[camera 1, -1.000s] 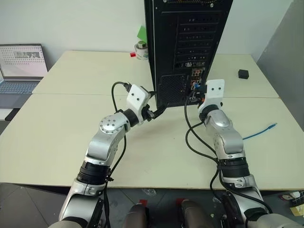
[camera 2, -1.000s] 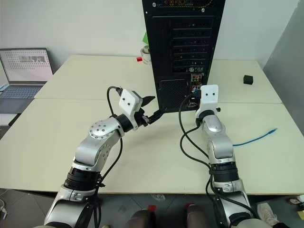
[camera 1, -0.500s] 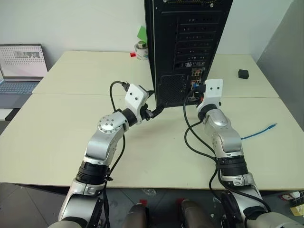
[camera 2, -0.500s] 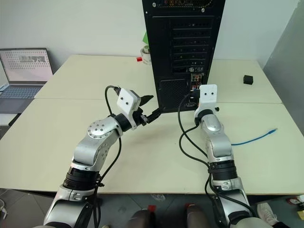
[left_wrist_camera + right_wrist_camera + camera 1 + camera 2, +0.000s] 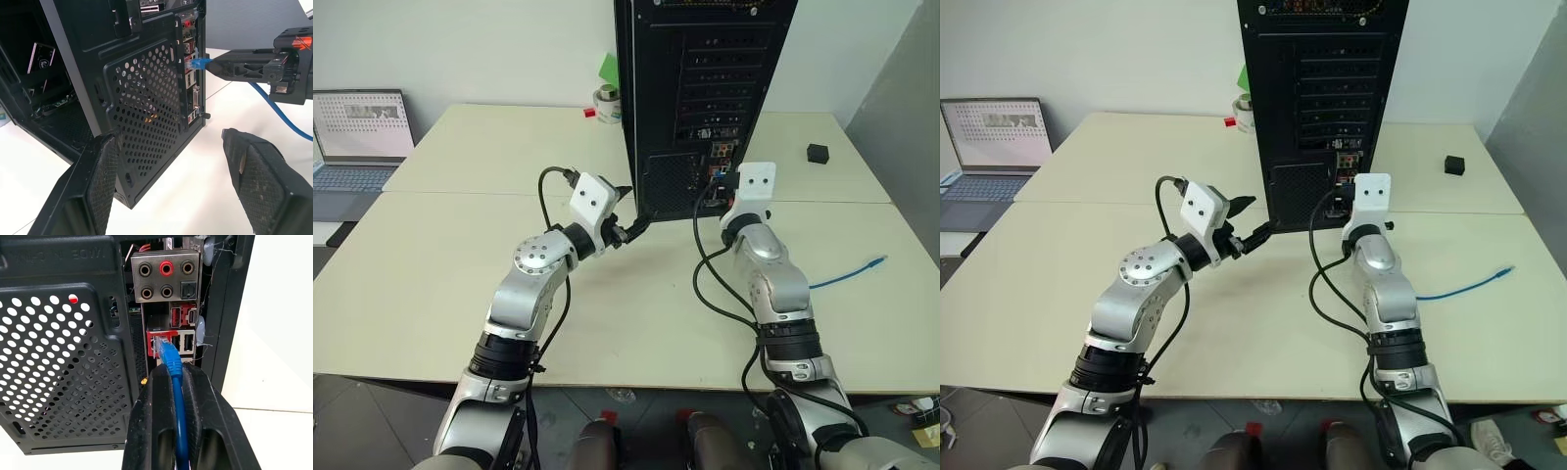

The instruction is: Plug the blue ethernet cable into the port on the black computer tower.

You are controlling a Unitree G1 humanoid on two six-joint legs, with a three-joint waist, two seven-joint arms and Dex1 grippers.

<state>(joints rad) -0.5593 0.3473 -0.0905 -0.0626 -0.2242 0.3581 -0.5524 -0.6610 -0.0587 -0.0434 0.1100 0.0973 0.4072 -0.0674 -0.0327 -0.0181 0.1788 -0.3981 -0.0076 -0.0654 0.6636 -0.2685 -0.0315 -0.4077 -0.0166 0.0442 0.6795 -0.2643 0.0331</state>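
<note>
The black computer tower [image 5: 705,78] stands upright in the middle of the table, its rear panel facing me. My right gripper [image 5: 174,369] is shut on the blue ethernet cable [image 5: 172,360] just behind its plug. The plug's tip sits at the red-framed port [image 5: 157,335] in the connector strip; how deep it goes I cannot tell. The rest of the cable [image 5: 847,274] trails over the table to the right. My left gripper [image 5: 171,147] is open and empty at the tower's lower rear corner, one finger [image 5: 102,171] beside the side wall, the other in front of the vent grille.
A laptop [image 5: 357,137] sits at the far left table edge. A tape roll [image 5: 604,103] stands behind the tower's left side, and a small black cube [image 5: 816,152] lies at the back right. Black robot cables [image 5: 710,284] loop over the table beside my right arm.
</note>
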